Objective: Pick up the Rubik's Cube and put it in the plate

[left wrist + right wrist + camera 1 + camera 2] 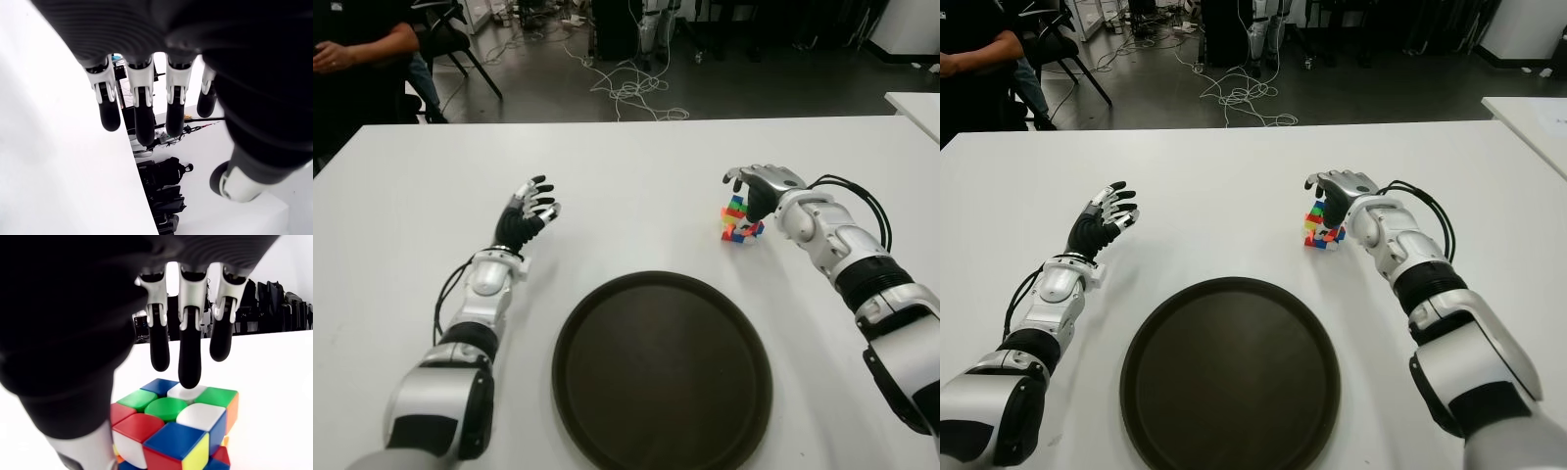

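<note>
The Rubik's Cube (740, 221) stands on the white table (636, 176), just beyond the right rim of the dark round plate (661, 372). My right hand (756, 188) arches over the cube from the right. In the right wrist view its fingers (188, 357) hang straight over the cube (181, 423) top, one tip at a white tile, with the thumb down beside the cube's side. The fingers are not closed around it. My left hand (530, 204) shows to the left of the plate with fingers (142, 117) spread, holding nothing.
A seated person (352, 49) is beyond the table's far left corner, beside a black chair (460, 39). Cables (626, 88) lie on the floor past the far edge. A second white table (915, 103) stands at the far right.
</note>
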Robot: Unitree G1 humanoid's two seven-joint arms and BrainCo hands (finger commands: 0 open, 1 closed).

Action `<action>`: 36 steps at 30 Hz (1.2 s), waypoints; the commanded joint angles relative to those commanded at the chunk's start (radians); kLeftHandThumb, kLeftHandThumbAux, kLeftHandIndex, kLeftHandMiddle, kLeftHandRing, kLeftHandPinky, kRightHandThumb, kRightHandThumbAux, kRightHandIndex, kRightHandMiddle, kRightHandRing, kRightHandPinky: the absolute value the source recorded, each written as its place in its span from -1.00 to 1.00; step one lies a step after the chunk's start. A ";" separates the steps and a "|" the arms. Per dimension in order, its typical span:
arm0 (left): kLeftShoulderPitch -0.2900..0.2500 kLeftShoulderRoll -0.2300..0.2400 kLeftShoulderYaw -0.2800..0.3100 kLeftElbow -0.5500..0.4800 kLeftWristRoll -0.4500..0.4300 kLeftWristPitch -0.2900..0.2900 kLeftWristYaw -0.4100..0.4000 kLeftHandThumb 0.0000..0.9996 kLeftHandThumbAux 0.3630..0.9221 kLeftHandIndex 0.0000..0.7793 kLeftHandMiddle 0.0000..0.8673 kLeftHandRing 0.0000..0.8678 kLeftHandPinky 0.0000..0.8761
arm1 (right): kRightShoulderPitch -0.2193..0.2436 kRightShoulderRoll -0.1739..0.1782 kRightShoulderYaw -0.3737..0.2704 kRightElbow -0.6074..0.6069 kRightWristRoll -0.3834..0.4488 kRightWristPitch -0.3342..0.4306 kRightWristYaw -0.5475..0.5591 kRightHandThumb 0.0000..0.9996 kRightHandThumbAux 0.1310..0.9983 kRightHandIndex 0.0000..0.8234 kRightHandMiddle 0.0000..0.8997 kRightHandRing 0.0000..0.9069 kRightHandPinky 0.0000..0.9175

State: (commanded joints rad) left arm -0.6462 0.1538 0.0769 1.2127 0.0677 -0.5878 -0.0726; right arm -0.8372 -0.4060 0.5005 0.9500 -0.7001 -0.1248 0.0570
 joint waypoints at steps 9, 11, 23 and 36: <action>0.001 0.001 -0.004 -0.001 0.005 -0.001 0.011 -0.66 0.24 -0.73 -0.55 -0.55 -0.57 | 0.006 -0.003 -0.004 -0.011 0.006 -0.018 -0.008 -1.00 0.72 -0.75 -0.68 -0.65 -0.73; 0.001 0.001 -0.004 -0.001 0.004 0.000 0.010 -0.67 0.23 -0.73 -0.55 -0.54 -0.55 | 0.006 -0.001 -0.007 -0.009 0.008 -0.022 -0.008 -1.00 0.70 -0.83 -0.79 -0.76 -0.78; 0.002 0.001 -0.006 -0.003 0.004 -0.003 0.007 -0.66 0.23 -0.73 -0.55 -0.55 -0.57 | 0.015 -0.001 -0.016 -0.023 0.012 -0.020 -0.015 -1.00 0.55 -1.00 -1.00 -1.00 -0.99; 0.001 0.000 -0.003 -0.002 0.000 0.004 0.010 -0.69 0.19 -0.73 -0.55 -0.55 -0.56 | 0.014 -0.005 -0.019 -0.015 0.017 -0.031 0.014 -1.00 0.39 -1.00 -1.00 -1.00 -1.00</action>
State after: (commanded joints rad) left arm -0.6454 0.1539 0.0739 1.2111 0.0682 -0.5841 -0.0624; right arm -0.8233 -0.4107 0.4818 0.9353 -0.6831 -0.1559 0.0708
